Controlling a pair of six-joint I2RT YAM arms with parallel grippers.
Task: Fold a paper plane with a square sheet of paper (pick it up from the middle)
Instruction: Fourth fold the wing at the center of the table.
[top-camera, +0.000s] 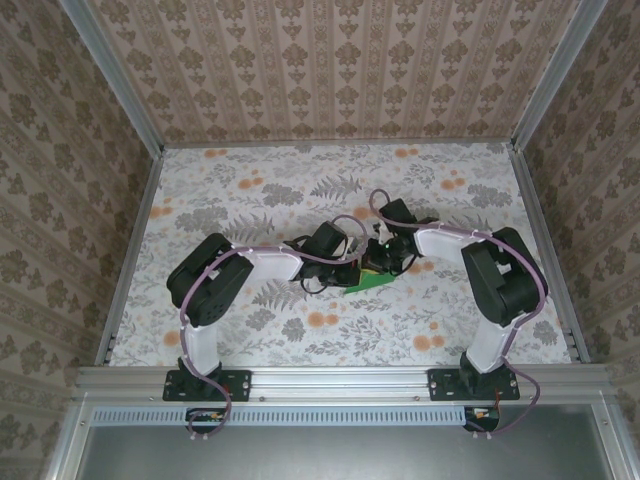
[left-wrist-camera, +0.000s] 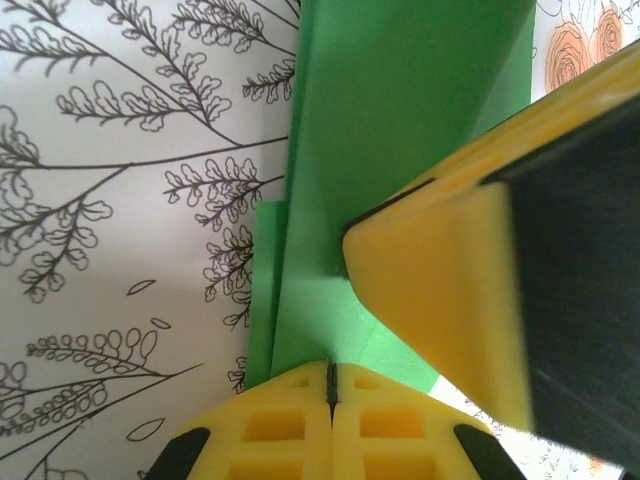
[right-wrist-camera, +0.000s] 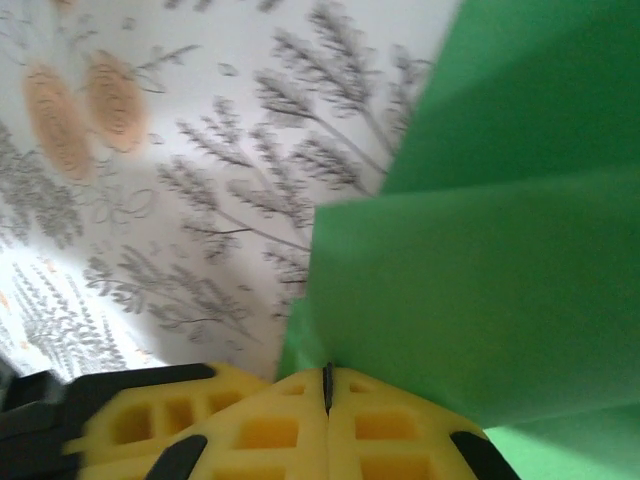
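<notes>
Square sheet of paper (top-camera: 372, 281): bright green, creased into overlapping flaps, near the middle of the table (top-camera: 250, 190). Both arms reach in to that same middle spot.

Left gripper (left-wrist-camera: 330, 385): yellow fingers pressed fully together, with an edge of the green sheet pinched in the seam.

Right gripper (right-wrist-camera: 327, 390): also fully closed, with a green flap running into its seam. Its yellow finger (left-wrist-camera: 430, 290) rests against the sheet just beside the left gripper.
</notes>
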